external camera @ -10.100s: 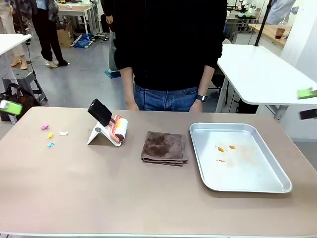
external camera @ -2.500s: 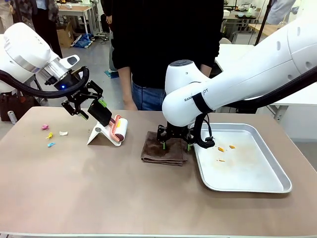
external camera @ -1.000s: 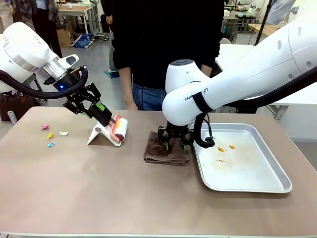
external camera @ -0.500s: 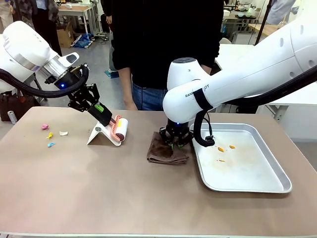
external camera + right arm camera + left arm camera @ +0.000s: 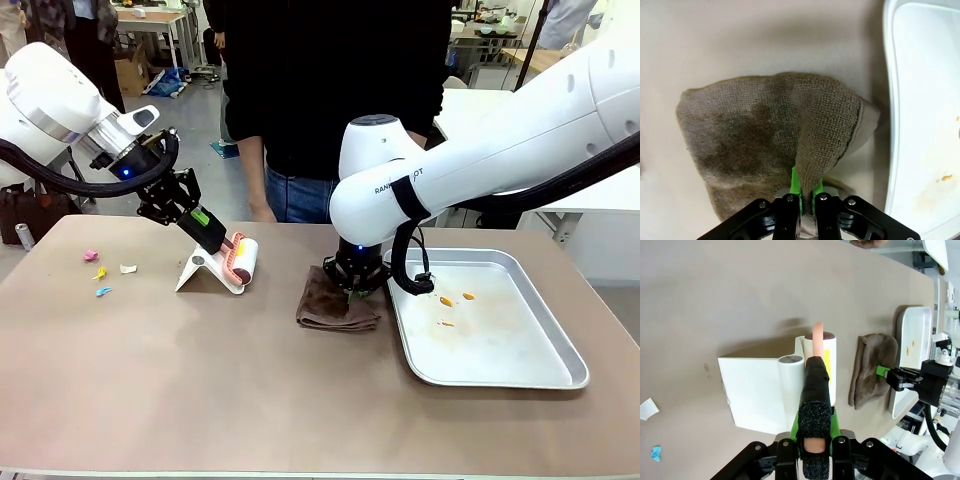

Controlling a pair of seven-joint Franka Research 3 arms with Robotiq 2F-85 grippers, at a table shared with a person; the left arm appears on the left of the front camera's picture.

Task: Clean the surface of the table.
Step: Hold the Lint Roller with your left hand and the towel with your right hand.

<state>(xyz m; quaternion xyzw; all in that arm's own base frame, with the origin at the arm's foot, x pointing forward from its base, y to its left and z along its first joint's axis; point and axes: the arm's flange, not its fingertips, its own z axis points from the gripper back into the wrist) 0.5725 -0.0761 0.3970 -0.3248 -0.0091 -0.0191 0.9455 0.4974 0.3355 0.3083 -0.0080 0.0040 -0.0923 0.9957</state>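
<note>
Securing both cleaning tools before any wiping begins: the bench (image 5: 200,400), the tan surface spanning the front view, carries coloured paper scraps (image 5: 101,270) near its far left corner, a lint roller (image 5: 241,258) cradled in a white stand (image 5: 198,274) by the far edge left of centre, a brown cloth (image 5: 325,312) near the middle, and a metal tray (image 5: 500,384) toward the right edge, its left rim just beside the cloth. The left hand (image 5: 195,222) is clenched on the roller's black foam handle. The right hand (image 5: 352,288) is pinched on a raised fold of the cloth, the rest of the cloth resting on the bench. To do this step well, the right hand should probably lift straight up, clear of the tray rim, keeping the fold deep between the pads. The left should draw the roller out along the handle's line so that the light stand does not tip, then work toward the scraps. Compared with ten seconds earlier, both arms have come in over the bench. The cloth, then flat and square, is now bunched under the right hand, whose fingers stood apart astride it shortly before.
</note>
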